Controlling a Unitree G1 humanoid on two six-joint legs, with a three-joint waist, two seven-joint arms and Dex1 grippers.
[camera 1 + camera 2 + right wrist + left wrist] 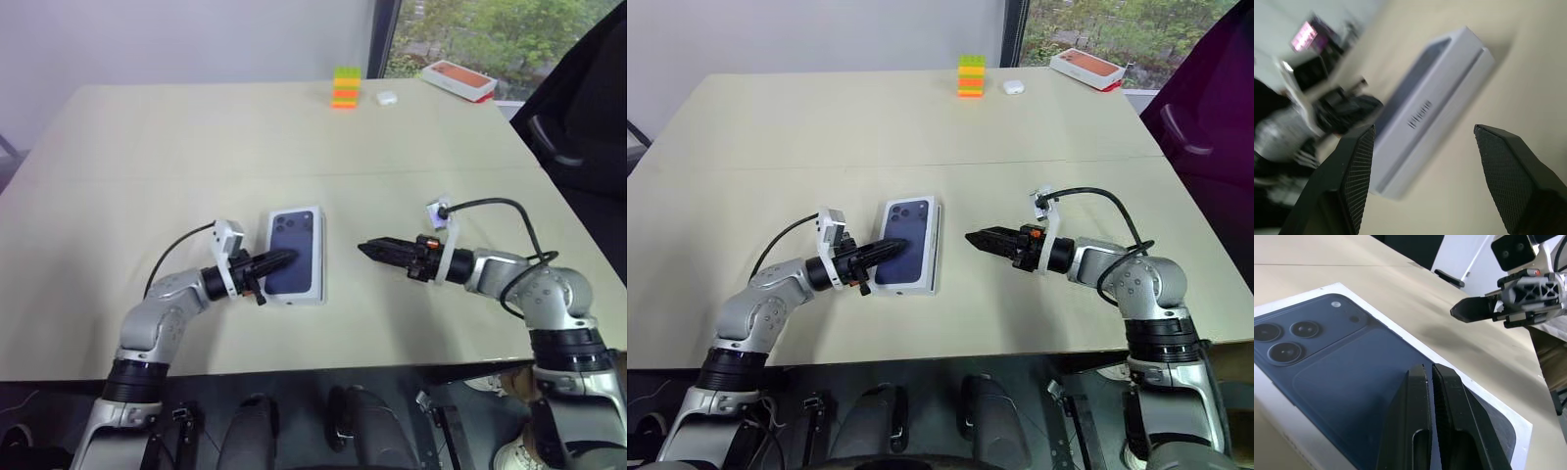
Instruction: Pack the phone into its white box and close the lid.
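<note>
My left gripper [284,258] has its jaws pressed together, tips resting on the lid [295,251], while my right gripper [366,248] hangs just right of the box with jaws spread wide, holding nothing. The lid sits closed on the box near the table's [176,147] near edge, long axis running near to far, printed lenses at the far end. Far across the table stand coloured blocks [345,86] by a window [490,34].
</note>
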